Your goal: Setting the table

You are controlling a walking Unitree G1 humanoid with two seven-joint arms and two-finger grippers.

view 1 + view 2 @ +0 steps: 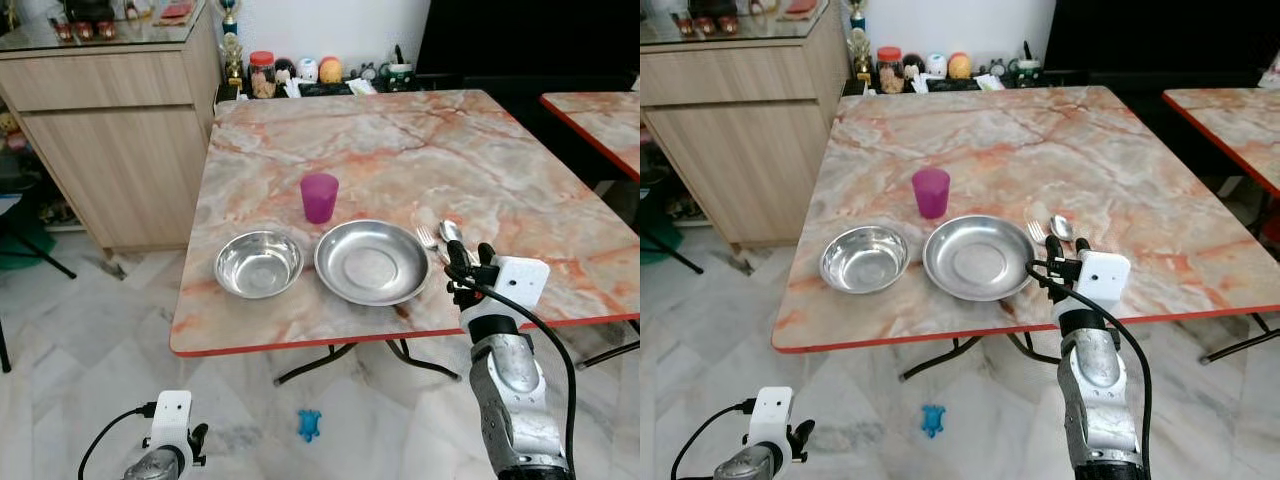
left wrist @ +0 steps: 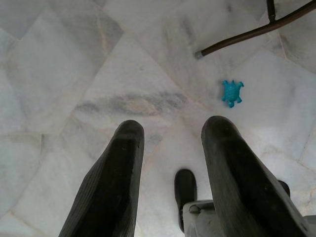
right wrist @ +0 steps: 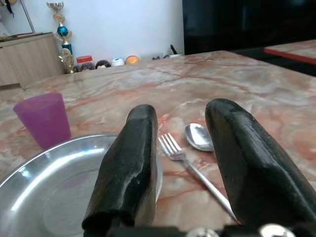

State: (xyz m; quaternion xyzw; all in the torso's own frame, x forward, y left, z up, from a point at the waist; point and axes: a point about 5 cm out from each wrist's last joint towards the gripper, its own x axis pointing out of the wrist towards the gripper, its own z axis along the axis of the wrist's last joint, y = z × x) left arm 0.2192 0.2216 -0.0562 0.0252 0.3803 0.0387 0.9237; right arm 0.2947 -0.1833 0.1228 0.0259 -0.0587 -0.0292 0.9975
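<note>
On the marble table (image 1: 430,150) a steel bowl (image 1: 259,264) sits left of a steel plate (image 1: 371,262), with a purple cup (image 1: 319,197) behind them. A fork (image 1: 430,241) and a spoon (image 1: 450,232) lie side by side just right of the plate. My right gripper (image 1: 470,262) is open at the table's near edge, its fingers pointing over the handles of the fork (image 3: 190,164) and spoon (image 3: 198,137), nothing held. Low over the floor hangs my left gripper (image 2: 170,168), open and empty.
A wooden cabinet (image 1: 120,130) stands left of the table. Jars and small figures (image 1: 300,72) line a shelf behind it. A second table (image 1: 600,115) is at the right. A small blue turtle toy (image 1: 309,425) lies on the tiled floor beside the table legs (image 1: 340,360).
</note>
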